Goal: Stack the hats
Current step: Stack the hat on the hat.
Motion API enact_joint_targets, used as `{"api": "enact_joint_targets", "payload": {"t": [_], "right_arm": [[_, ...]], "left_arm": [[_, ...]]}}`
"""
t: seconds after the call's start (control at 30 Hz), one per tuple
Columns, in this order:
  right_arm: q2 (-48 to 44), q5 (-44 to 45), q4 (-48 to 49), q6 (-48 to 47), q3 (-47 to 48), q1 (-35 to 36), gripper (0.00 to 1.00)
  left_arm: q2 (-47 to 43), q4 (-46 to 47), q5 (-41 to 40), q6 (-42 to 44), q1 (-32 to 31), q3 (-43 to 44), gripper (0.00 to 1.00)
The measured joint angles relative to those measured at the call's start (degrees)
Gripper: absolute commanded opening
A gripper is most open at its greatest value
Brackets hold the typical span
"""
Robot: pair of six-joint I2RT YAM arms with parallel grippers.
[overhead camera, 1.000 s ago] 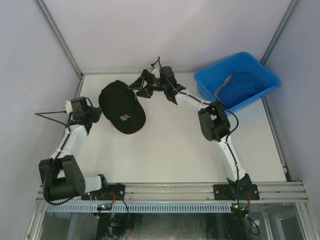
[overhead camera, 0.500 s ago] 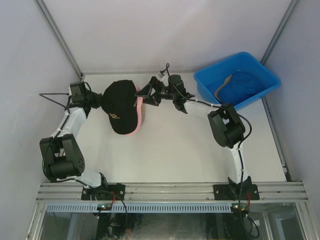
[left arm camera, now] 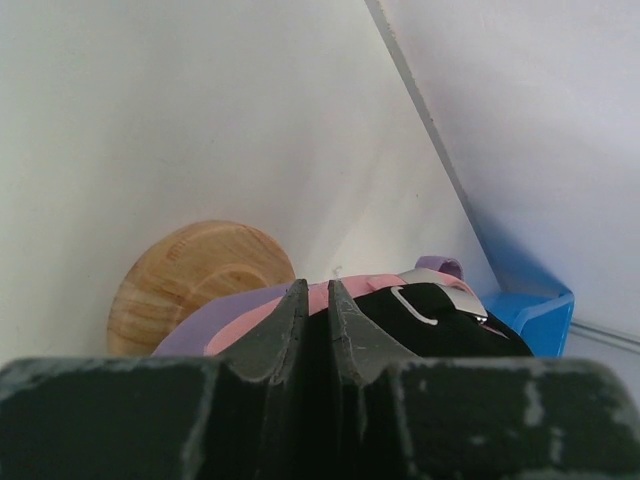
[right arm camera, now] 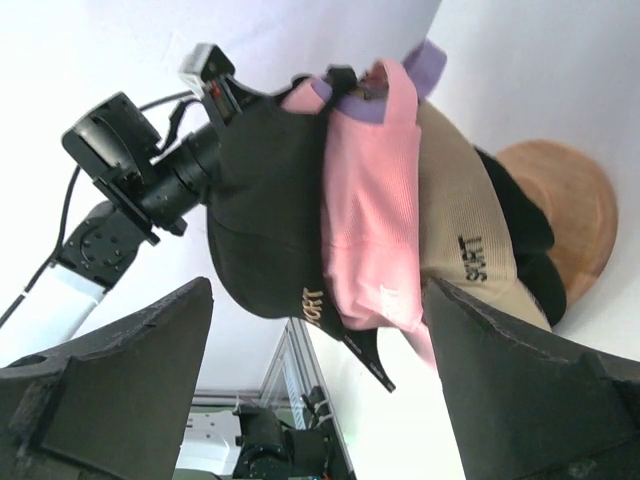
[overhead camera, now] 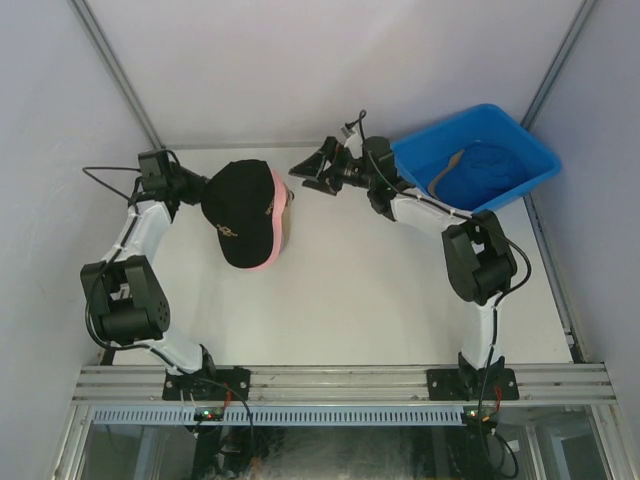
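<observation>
A stack of hats sits on the wooden stand (right arm camera: 565, 215). The black hat (overhead camera: 238, 205) with its embroidered logo is on top, over the pink hat (right arm camera: 365, 190), a purple hat (left arm camera: 205, 322) and a tan hat (right arm camera: 460, 225). My left gripper (overhead camera: 196, 190) is at the stack's left side, shut on the rear edge of the black hat (left arm camera: 440, 322). The jaws show only a thin dark slit. To the right of the stack my right gripper (overhead camera: 312, 172) stands wide open and apart from it, with nothing held. A blue hat (overhead camera: 490, 168) lies in the bin.
The blue plastic bin (overhead camera: 420, 150) stands at the back right, just behind the right wrist. The stand's wooden base (left arm camera: 190, 275) shows beneath the hats in the left wrist view. Enclosure walls close in the left, back and right sides.
The left gripper swung toward the back wall with the black hat's rear, turning the hat so the pink rim now shows. The right gripper drew back to the right, toward the bin.
</observation>
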Motion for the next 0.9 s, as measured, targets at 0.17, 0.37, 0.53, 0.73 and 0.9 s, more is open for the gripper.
{"api": "enact_joint_targets", "payload": {"t": [0.17, 0.37, 0.53, 0.73, 0.9], "right_arm": [[1.0, -2.4, -1.2, -0.7, 7.0, -1.4, 0.85], [4.3, -6.1, -1.6, -0.7, 16.7, -0.5, 0.84], [6.3, -8.2, -2.6, -0.7, 18.2, 0.2, 0.83], [8.0, -9.7, -5.0, -0.7, 18.2, 0.3, 0.82], [8.0, -10.5, -5.4, -0.8, 17.7, 0.2, 0.82]], "left_arm": [[0.0, -0.7, 1.0, 1.2, 0.0, 1.0, 0.18], [0.9, -0.7, 3.5, 1.5, -0.2, 3.0, 0.17], [3.9, -0.4, 5.7, 1.9, -1.8, 6.4, 0.16], [7.5, -0.7, 8.3, 3.0, -4.7, 10.8, 0.15], [8.4, -1.5, 9.4, 3.7, -6.5, 12.7, 0.15]]}}
